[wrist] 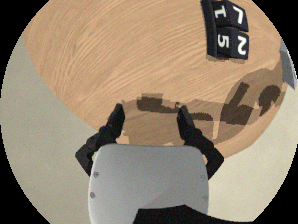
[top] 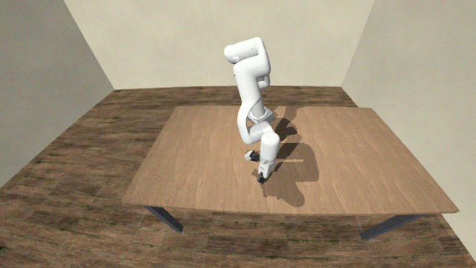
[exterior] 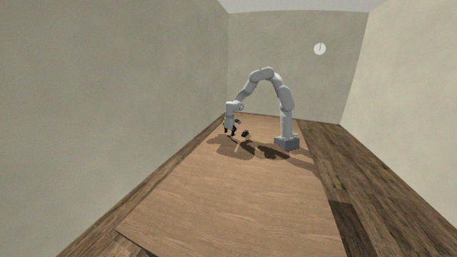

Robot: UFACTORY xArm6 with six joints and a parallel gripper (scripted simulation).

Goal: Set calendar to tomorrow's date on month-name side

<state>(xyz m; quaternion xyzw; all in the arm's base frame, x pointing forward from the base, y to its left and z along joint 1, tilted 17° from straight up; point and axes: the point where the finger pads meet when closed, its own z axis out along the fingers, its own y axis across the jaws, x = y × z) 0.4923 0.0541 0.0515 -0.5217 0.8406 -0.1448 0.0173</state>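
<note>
Wrist view: jaws wide apart and bare above the table (wrist: 100, 43), calendar cubes (wrist: 225, 28) well beyond.

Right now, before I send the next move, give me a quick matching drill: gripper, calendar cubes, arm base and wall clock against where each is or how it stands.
Things:
1. gripper
2. calendar cubes
3. arm base
4. wall clock

Places or states:
A. high on the back wall
B. open, holding nothing, above the table
C. on the table top, beside the arm's shadow
D. side by side, up and right of the fingers in the wrist view

Pairs: 1-B, 2-D, 3-C, 4-A
</note>
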